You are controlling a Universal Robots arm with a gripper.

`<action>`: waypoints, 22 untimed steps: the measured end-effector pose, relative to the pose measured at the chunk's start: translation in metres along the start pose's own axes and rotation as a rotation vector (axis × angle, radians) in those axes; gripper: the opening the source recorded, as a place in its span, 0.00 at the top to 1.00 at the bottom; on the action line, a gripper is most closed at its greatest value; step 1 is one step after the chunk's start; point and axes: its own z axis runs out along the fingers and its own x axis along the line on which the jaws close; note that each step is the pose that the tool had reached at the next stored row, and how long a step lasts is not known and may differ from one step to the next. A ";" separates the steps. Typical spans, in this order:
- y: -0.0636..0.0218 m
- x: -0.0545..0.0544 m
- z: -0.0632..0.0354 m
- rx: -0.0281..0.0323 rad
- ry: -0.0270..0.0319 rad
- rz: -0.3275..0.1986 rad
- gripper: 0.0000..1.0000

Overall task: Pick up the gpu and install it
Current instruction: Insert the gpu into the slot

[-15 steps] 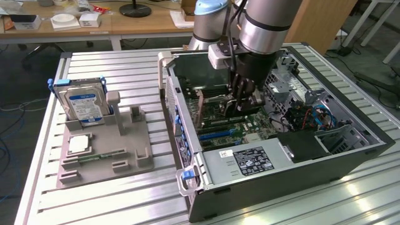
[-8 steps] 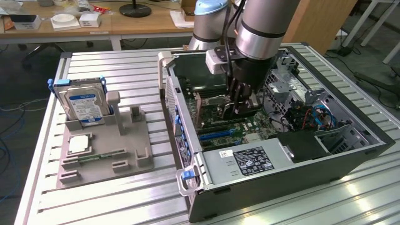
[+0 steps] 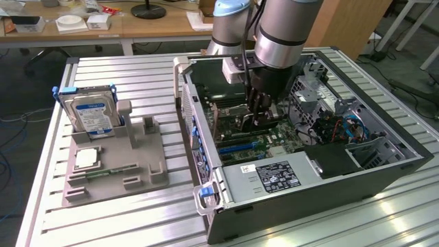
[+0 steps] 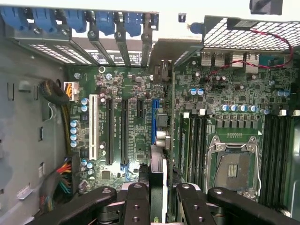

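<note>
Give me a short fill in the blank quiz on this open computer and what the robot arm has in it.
1. The gripper is shut on the thin dark gpu card, lined up with the ____ expansion slot on the green motherboard.
2. The silver hard drive with a blue-white label stands ____ in the grey fixture tray.
3. The open black computer case lies to the exterior view's ____ of that tray.
Missing words: blue; upright; right.
</note>
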 end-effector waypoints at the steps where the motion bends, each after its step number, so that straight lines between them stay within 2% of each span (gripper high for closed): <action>1: 0.0001 0.000 0.0001 -0.0002 0.0005 0.000 0.73; 6: 0.0047 0.000 0.0022 0.0002 0.0005 0.000 0.73; 14: 0.0060 -0.001 0.0156 0.0001 0.0006 0.000 0.73; 22: 0.0085 -0.002 0.0240 0.0000 0.0008 0.000 0.73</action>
